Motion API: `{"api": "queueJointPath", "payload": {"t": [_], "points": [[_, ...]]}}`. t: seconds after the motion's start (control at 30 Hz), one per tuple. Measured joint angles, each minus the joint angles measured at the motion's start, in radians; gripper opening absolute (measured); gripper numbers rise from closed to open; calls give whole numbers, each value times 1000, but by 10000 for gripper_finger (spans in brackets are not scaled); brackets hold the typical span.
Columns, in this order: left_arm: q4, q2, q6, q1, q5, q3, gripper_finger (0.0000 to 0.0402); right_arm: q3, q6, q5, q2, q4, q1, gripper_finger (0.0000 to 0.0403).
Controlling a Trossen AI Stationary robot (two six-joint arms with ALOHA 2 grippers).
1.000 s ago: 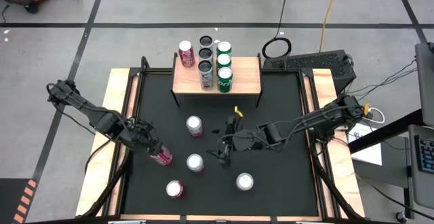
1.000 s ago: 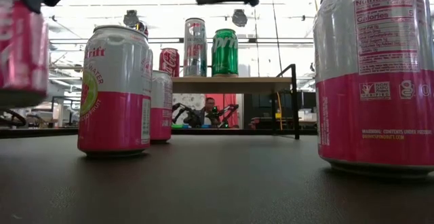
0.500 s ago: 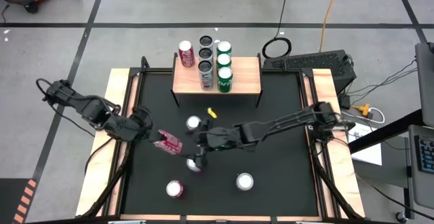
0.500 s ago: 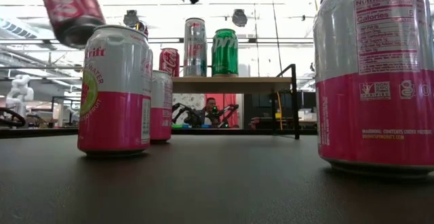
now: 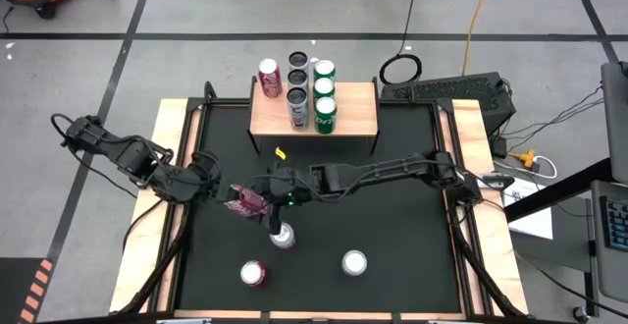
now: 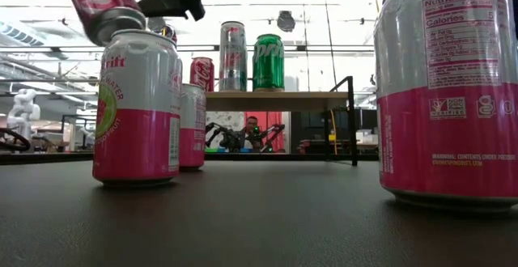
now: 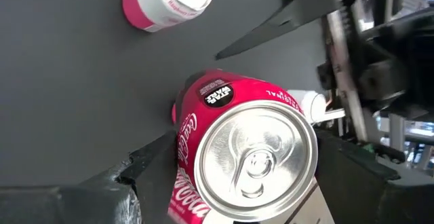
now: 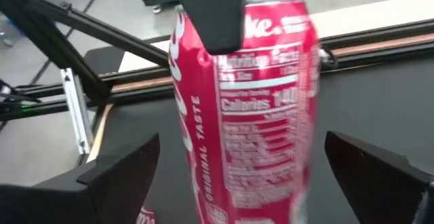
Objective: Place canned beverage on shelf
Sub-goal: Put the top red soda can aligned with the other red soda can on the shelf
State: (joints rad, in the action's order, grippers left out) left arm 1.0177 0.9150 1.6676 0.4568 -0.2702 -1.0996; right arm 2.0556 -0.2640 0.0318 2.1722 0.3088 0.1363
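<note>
The left gripper (image 5: 224,196) hung above the black table (image 5: 392,216), well in front of the shelf (image 5: 353,116) and off toward its left end. Its fingers (image 7: 152,163) were clamped on either side of a red cola can (image 5: 247,201), which it held tilted in the air, clear of the table. In the low view the red cola can (image 6: 95,4) slanted above a pink-and-white can (image 6: 136,109) that stood upright on the table.

Just to the right of the held can came the right gripper (image 5: 267,189), reaching across from the right side of the table. Its jaws stood wide apart, one finger (image 8: 119,176) on each side of the red cola can (image 8: 247,102) without touching it, so it had hold of nothing. In the left wrist view the red cola can (image 7: 244,149) showed its silver top between the left arm's fingers, with a pink-and-white can (image 7: 169,3) on the table beyond it.

In front of the shelf, beneath the two grippers, stood a silver-topped can (image 5: 282,235); another with a pink top (image 5: 253,273) and a third (image 5: 354,262) stood nearer the table's front edge.

The shelf itself sat at the far edge of the table, carrying a red can (image 5: 269,75), dark-topped cans (image 5: 297,96) and green cans (image 5: 325,113) in rows on its left two thirds; its right third was bare wood.
</note>
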Motion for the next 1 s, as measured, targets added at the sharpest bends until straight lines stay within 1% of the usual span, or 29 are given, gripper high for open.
{"api": "queueJointPath", "payload": {"t": [0.17, 0.33, 0.47, 0.8, 0.9, 1.0], "points": [[-22, 0, 0, 0, -24, 0, 292, 0, 45, -46, 15, -28, -11, 400], [-28, 0, -3, -6, -26, 0, 292, 0, 65, -38, 20, -35, -11, 388], [-44, 0, -7, -6, -30, 0, 292, 0, 68, -36, 20, -36, -11, 363], [-61, 0, -7, -6, -33, 0, 292, 0, 67, -35, 21, -41, -12, 275], [-62, 0, -19, -6, -34, 0, 292, 0, 68, -35, 20, -39, -12, 265], [-87, -1, -80, -7, -18, 0, 293, 0, 72, -48, 15, -34, -12, 270]]}}
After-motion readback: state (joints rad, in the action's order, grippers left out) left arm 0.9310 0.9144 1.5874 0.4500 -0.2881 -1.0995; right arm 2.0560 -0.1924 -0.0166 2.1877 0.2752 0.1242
